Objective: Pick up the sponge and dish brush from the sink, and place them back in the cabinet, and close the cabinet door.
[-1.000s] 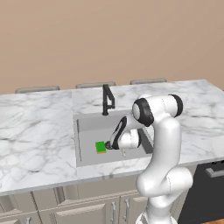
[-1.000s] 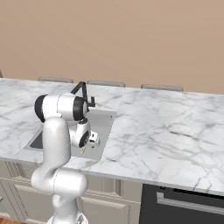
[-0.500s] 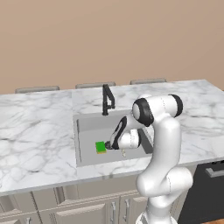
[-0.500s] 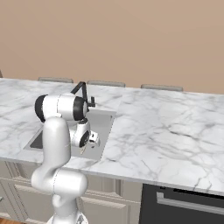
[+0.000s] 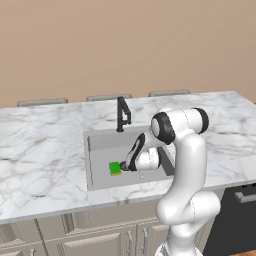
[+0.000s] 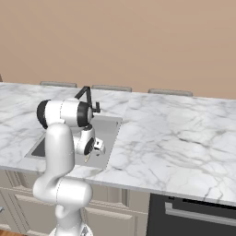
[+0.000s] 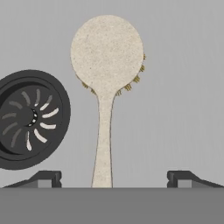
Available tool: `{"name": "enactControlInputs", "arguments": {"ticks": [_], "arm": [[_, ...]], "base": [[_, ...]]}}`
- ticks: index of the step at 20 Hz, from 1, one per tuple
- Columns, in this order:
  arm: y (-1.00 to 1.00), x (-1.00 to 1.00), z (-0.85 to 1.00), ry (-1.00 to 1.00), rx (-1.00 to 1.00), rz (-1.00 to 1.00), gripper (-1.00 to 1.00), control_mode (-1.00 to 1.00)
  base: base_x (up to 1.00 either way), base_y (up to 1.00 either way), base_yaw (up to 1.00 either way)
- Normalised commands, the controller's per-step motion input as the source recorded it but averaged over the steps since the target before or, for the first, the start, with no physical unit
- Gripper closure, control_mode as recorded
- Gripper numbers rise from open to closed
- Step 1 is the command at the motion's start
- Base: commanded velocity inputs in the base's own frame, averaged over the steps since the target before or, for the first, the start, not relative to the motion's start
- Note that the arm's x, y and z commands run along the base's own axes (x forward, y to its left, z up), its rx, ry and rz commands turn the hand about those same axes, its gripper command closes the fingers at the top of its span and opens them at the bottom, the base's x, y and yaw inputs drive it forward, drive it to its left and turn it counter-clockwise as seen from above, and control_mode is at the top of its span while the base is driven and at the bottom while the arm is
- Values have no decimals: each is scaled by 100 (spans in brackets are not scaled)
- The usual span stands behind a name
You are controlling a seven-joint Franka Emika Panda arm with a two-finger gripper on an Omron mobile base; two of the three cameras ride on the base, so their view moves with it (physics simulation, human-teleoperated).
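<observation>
The gripper (image 7: 113, 177) hangs spread wide just above the dish brush (image 7: 106, 78), which lies flat on the sink (image 7: 183, 87) floor between its tips. The drain (image 7: 28, 119) sits just beside it. The brush looks light and stiff — its thin handle seems the best place to pinch.

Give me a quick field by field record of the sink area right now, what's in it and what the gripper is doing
sink: grey basin set in white marble counter
faucet: black, at the back rim
sponge: green, flat on the basin floor, beside the hand
dish brush: lying flat, its handle running between the fingertips
drain: round, dark, beside the brush handle
gripper: open, low in the basin, astride the brush handle, not gripping it
</observation>
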Motion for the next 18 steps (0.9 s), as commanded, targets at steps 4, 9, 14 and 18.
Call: {"name": "enactControlInputs", "arguments": {"ticks": [4, 9, 14, 18], "arm": [[8, 0, -9, 0, 0, 0, 100, -100], [5, 0, -2, 0, 0, 0, 100, -100], [0, 0, -3, 0, 0, 0, 100, -100], [2, 0, -13, 0, 0, 0, 100, -100]], "base": [[0, 0, 0], [0, 0, 0], [0, 0, 0], [0, 0, 0]]}}
